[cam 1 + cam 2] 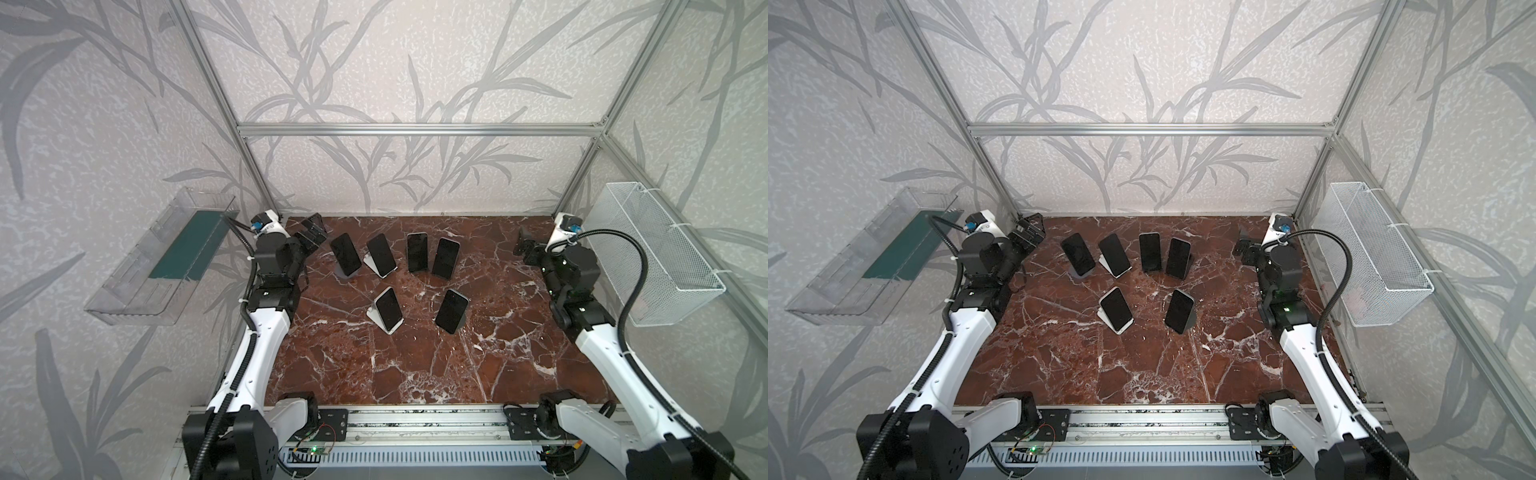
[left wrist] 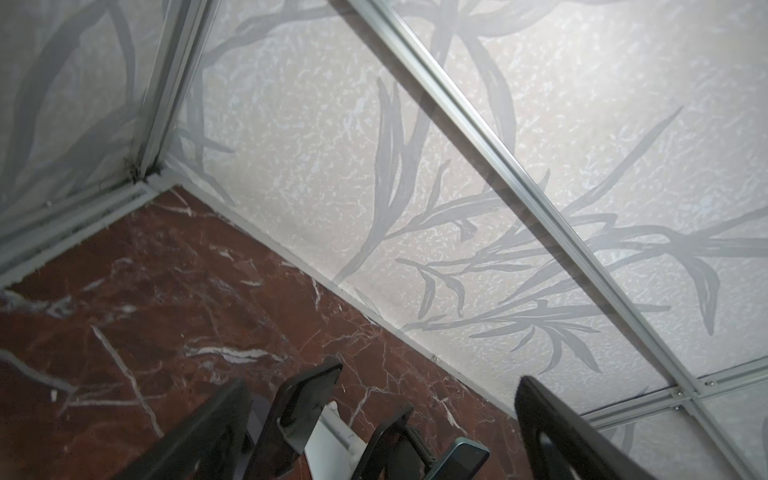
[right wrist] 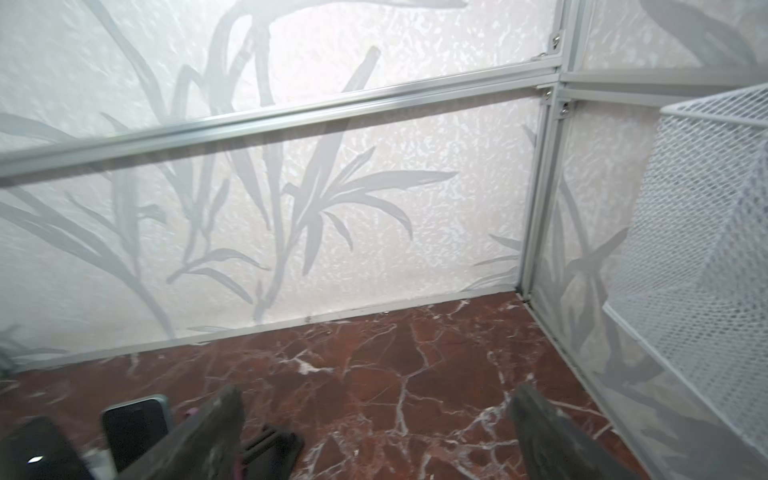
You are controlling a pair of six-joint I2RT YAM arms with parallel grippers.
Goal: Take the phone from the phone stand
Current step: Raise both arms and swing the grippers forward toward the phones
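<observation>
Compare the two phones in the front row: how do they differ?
The front left phone sits on a white stand; the front right phone sits on a dark stand. The front left phone's top tips toward the left arm's side, the front right phone's toward the right arm's. Both have dark screens and stand untouched.

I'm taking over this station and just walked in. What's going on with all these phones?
Nothing is being handled yet. Six phones lean on their stands in the far half and around the middle of the marble table. The left pincer and the right pincer are both open and empty near the far corners, touching no phone. By the look of it, no phone has been taken off its stand.
</observation>
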